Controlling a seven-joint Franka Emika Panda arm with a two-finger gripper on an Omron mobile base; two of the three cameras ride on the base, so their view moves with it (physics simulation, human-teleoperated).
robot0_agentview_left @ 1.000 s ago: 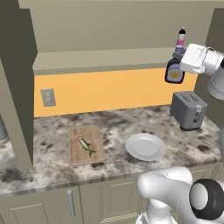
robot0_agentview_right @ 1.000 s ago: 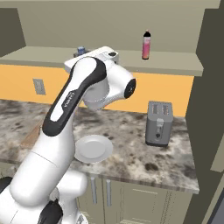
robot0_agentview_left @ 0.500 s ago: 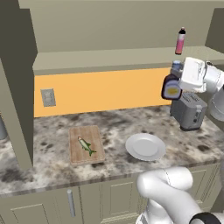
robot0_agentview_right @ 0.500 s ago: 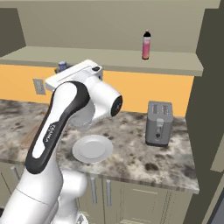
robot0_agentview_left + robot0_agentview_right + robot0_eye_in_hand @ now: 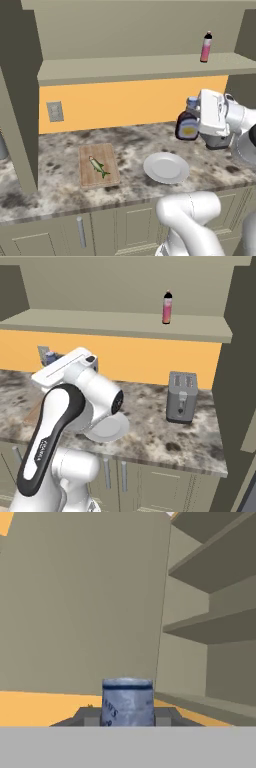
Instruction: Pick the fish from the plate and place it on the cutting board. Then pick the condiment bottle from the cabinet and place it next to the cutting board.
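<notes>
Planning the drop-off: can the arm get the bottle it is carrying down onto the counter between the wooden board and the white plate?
Probably yes. The claw holds the squat dark bottle above the counter; the marble gap between wooden cutting board and round white plate looks bare.

Dark lettering on the condiment bottle cap is too blurred to read.

Speckled stone worktop runs under the orange wall. On it: wooden cutting board toward the left, fish lying on the board; white plate just right of the board, apart from it; silver toaster further right near the wall. Cabinet shelf above carries a slim pink bottle standing upright at its right end.
</notes>
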